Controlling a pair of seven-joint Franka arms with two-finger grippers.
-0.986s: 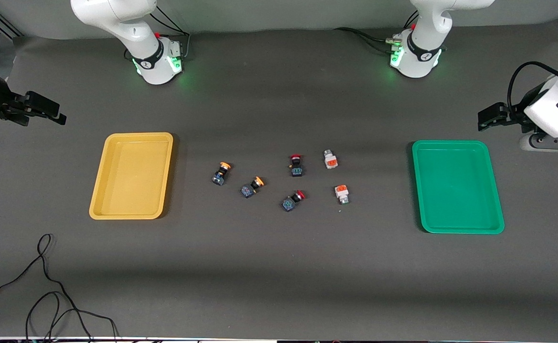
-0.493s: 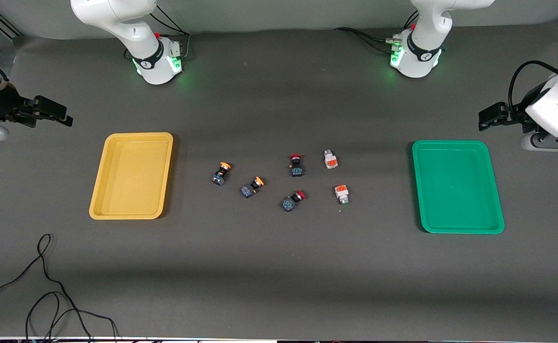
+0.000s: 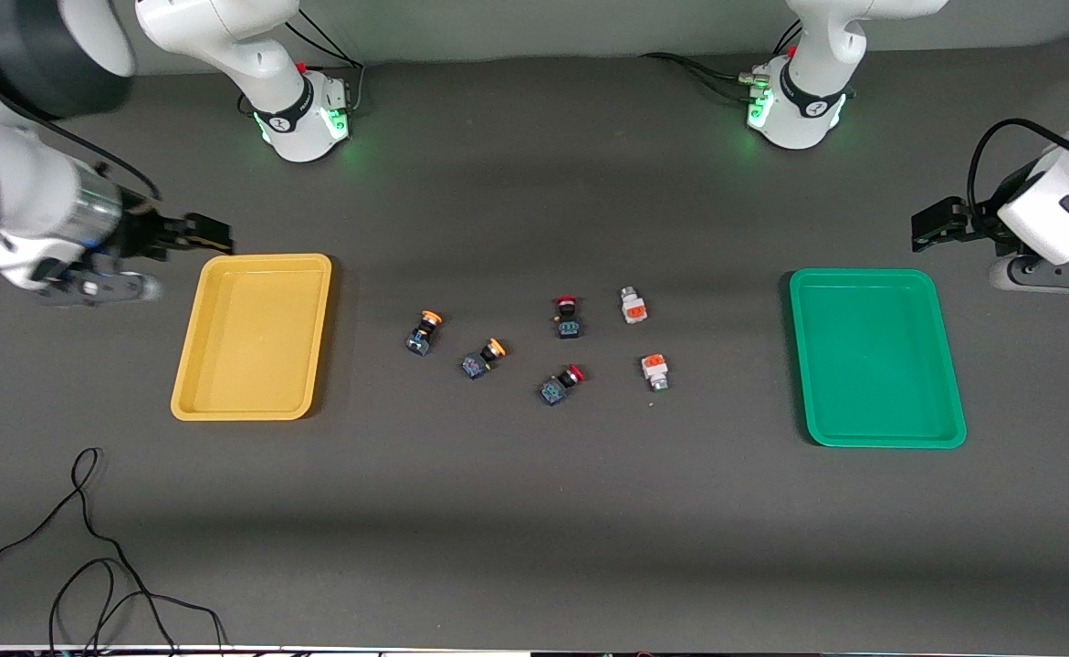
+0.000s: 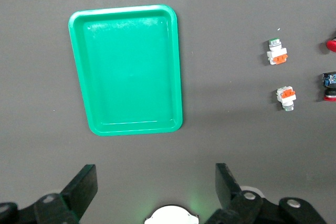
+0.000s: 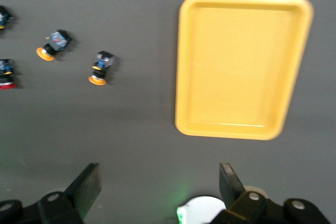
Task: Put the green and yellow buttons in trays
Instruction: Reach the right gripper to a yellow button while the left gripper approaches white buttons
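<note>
Both grippers hang with their jaws spread wide and nothing in them. At the upper left of the front view the right gripper (image 3: 210,234) sits over bare bench just beside the top corner of the yellow tray (image 3: 189,365). At the upper right of that view the left gripper (image 3: 925,228) is over the bench just off the top corner of the green tray (image 3: 949,383). Both trays are empty.

All six switches lie loose on the bench (image 3: 534,529) in the middle of the front view, between the trays. Two yellow-capped buttons (image 3: 423,332) (image 3: 483,358) lie toward the yellow tray. Two white-bodied buttons (image 3: 633,306) (image 3: 655,371) lie toward the green tray. Between these pairs are two red-capped switches (image 3: 567,316) (image 3: 560,384), which the task does not ask for.

No pick has begun, I judge, so the first reach is the step in hand.

The risks come from crowding and shape. The lower yellow-capped button lies near the lower red-capped switch, and the upper white one near the upper red one. A wide descent there could nudge or scoop the wrong switch. The buttons lie on their sides at odd angles, so jaws closing across a rounded cap may squeeze one out and send it rolling. The trays' raised rims could also catch a button carried too low.

A loose black cable (image 3: 87,547) curls at the lower left, well apart from the work.
</note>
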